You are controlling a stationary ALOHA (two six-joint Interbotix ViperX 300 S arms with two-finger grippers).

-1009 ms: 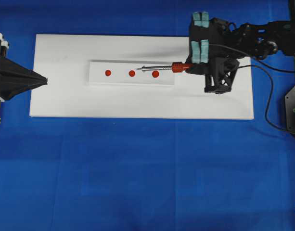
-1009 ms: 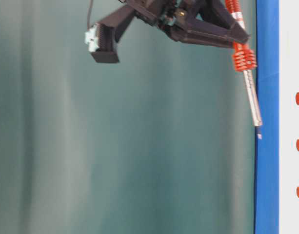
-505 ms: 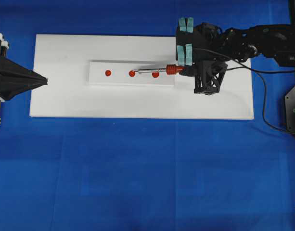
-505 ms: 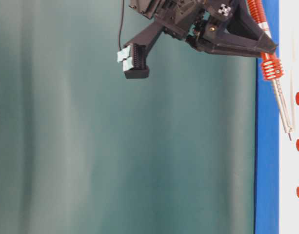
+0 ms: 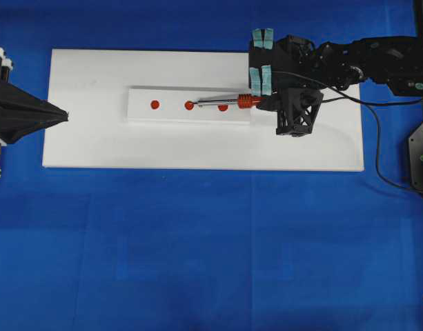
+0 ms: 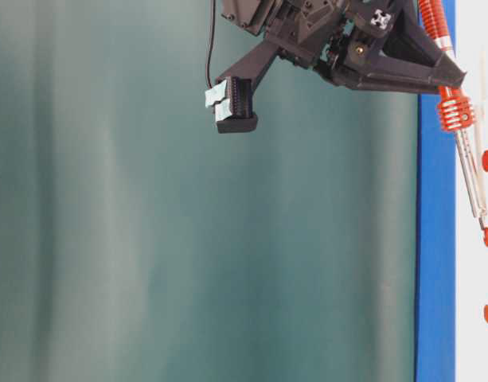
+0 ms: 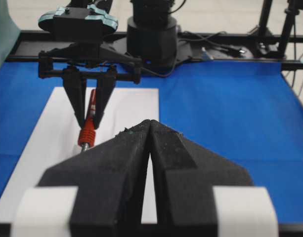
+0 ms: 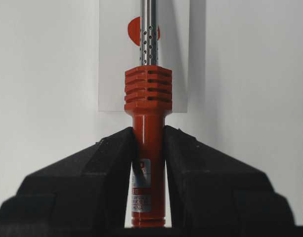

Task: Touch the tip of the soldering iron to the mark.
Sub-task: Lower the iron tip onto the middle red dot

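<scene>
The soldering iron point(image 5: 242, 102) has an orange-red ribbed handle point(image 8: 148, 94) and a silver shaft, and points left over a white strip point(image 5: 170, 116) with three red dots. My right gripper point(image 5: 263, 102) is shut on the handle point(image 8: 148, 131), just behind the ribs. The tip point(image 6: 483, 228) slants down and rests at the edge of the middle dot, the mark point(image 5: 189, 105) point(image 6: 487, 236). In the right wrist view the tip lies beyond the top edge. My left gripper point(image 5: 65, 116) is shut and empty at the board's left edge point(image 7: 150, 123).
The strip lies on a white board point(image 5: 94, 148) on blue cloth. Two more red dots point(image 5: 154, 105) point(image 5: 223, 107) flank the mark; the shaft passes over the right one. The black cord point(image 5: 377, 138) loops off to the right.
My right gripper has moved left and down with the iron. The tip went from hanging above the strip between dots to the middle dot. The left arm has not moved.
</scene>
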